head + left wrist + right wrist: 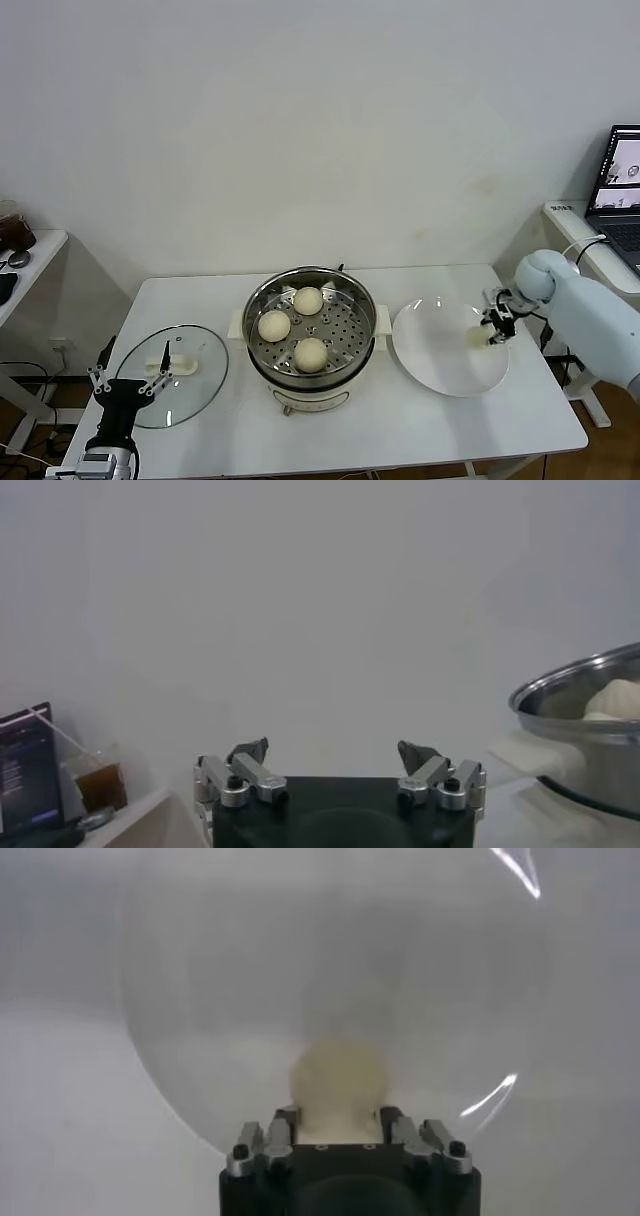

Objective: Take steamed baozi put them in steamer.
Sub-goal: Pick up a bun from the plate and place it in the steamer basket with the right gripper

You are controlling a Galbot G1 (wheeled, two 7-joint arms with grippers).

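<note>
On a white table against a bare wall, the right gripper is clamping the last baozi on the plate, near the right edge. Three buns are sitting in the central steamer. The left gripper, parked beside the lid, is hanging wide apart; only the right wrist view shows the grip closely.

Three baozi sit in the steamer; glass lid at its nine o'clock, plate with the fourth baozi at three.
</note>
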